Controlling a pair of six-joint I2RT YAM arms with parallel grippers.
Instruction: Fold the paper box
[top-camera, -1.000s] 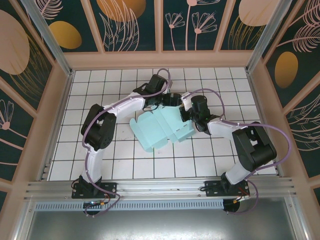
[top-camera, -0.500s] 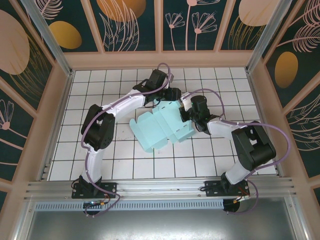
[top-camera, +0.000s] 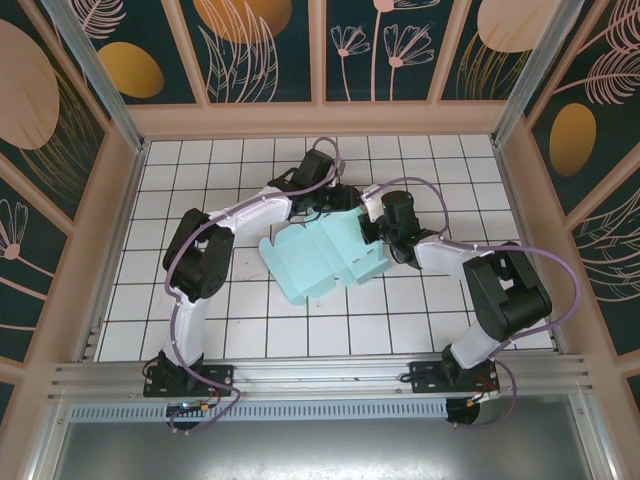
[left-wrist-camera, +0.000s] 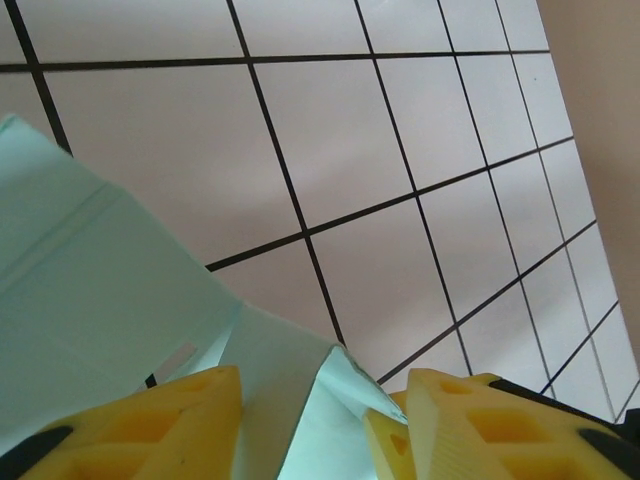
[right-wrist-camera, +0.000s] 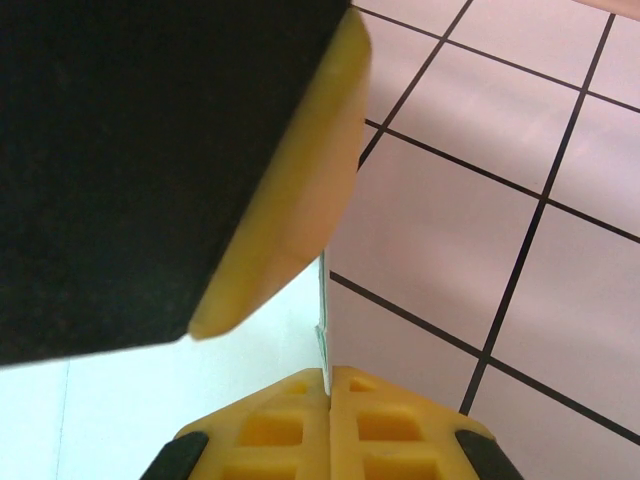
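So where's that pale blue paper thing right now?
In the top view the paper box lies mid-table on the white tiles, with the left pincer and right pincer at its far edge.

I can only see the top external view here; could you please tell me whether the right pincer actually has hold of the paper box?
Observer: Yes. In the right wrist view the right pincer is shut, with a thin edge of the paper box running into the seam between its pads.
Operator: Thank you. And is the left pincer closed as well?
Observer: No. In the left wrist view the left pincer is open, its yellow fingers standing on either side of a raised flap of the card.
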